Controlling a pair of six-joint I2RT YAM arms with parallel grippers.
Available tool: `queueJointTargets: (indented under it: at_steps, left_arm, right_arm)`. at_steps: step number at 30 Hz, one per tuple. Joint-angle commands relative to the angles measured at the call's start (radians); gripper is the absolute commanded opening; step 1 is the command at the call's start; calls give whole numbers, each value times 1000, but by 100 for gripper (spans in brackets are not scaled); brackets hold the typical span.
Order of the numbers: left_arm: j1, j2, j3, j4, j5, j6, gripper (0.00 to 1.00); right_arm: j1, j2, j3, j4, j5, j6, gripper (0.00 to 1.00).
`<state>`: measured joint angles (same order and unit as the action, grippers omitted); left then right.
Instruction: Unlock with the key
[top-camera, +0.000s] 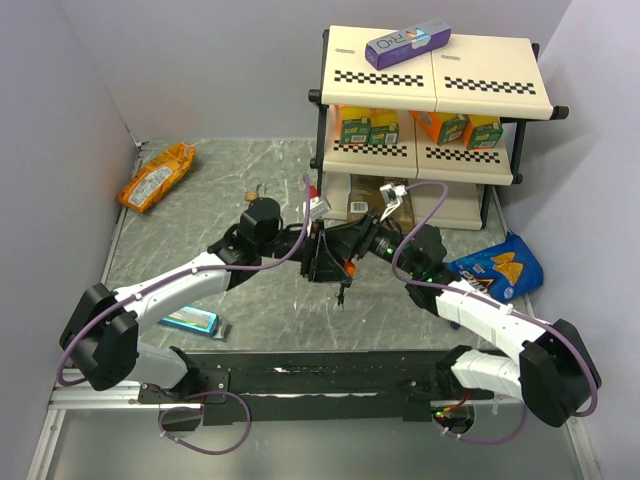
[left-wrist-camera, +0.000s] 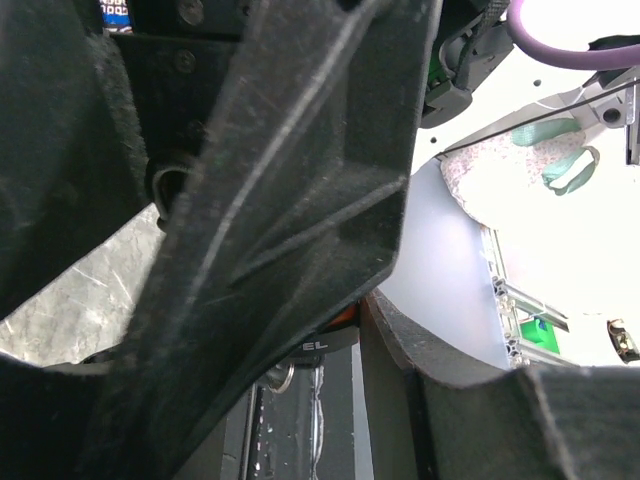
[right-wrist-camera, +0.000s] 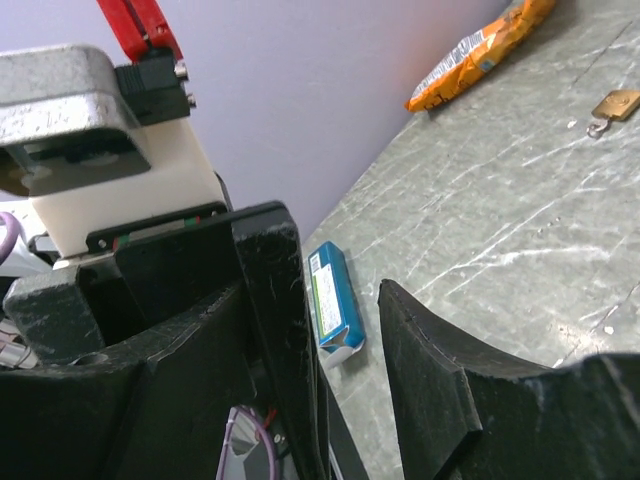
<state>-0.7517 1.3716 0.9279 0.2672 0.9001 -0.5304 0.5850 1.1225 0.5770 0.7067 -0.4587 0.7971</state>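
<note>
Both arms meet at the centre of the top view, hands nose to nose above the counter (top-camera: 200, 230). That fits a two-handed job, one side steadying the lock while the other works the key.

An orange padlock (top-camera: 347, 266) shows as a sliver between the two hands, lifted off the counter, probably so its keyhole can be reached from below. The key (top-camera: 343, 292) seems to be the small dark thing hanging just under the padlock, at centre frame. In the left wrist view a silvery ring sits at lower centre beneath the orange edge. Whether a blade is seated in the keyhole I cannot tell.

The left hand (top-camera: 318, 258) is pressed in beside the padlock, but its own camera is blocked by black parts, though it is about half open and most likely grips the padlock.

The right hand (right-wrist-camera: 325, 310) has its fingers (right-wrist-camera: 430, 370) apart — bare counter shows in the gap and nothing is visibly pinched.

A brass lock (top-camera: 258, 190) lies apart on the counter, above and left of the hands.
</note>
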Motion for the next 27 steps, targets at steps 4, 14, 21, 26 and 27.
queueJointTargets:
  at_steps: [4,14,21,26,27]
  left_arm:
    - [-34,-20,9,89,63,0,1]
    - [-25,-34,26,-13,-58,58,1]
    - [-8,-28,22,-14,-96,44,1]
    - [8,-31,29,-61,-170,64,1]
    - [14,-31,35,-86,-196,72,1]
  right_arm:
    - [15,33,58,120,18,10,62]
    - [10,-44,66,-16,81,-90,65]
    - [-54,-196,61,-194,176,-190,73]
    - [-111,-277,50,-307,238,-210,75]
    - [-119,-288,49,-323,251,-219,75]
